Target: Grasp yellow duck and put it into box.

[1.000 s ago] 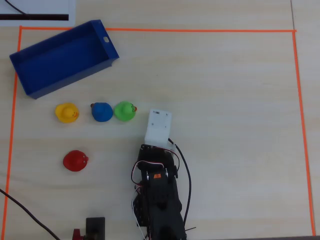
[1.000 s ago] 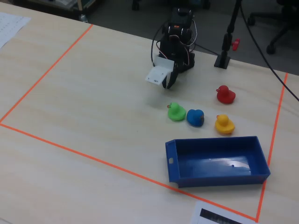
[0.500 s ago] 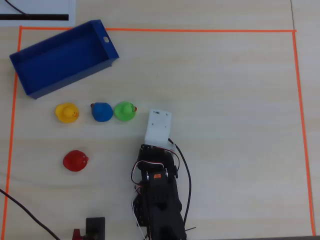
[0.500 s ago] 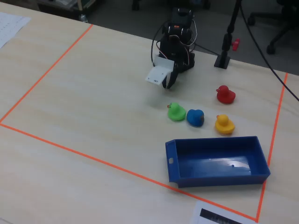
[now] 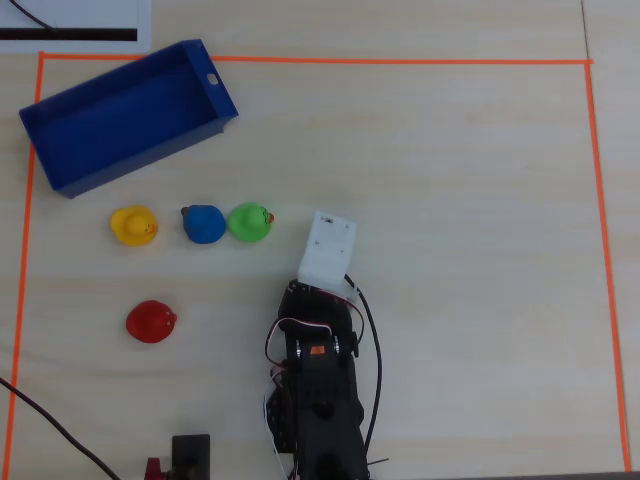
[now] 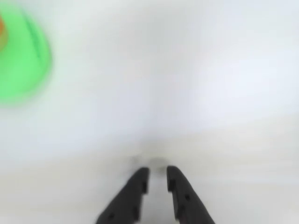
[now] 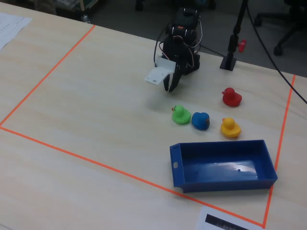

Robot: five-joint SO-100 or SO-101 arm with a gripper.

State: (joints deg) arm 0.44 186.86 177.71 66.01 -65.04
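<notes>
The yellow duck stands on the table at the left end of a row of three ducks, just below the blue box. In the fixed view the duck sits just beyond the box, which is empty. My gripper hangs above the table beside the green duck, far from the yellow duck. In the wrist view its dark fingers are nearly together with nothing between them. In the overhead view a white mount covers the gripper.
A blue duck and a green duck stand in the row right of the yellow one. A red duck sits nearer the arm's base. Orange tape frames the work area. A black stand is beside the base.
</notes>
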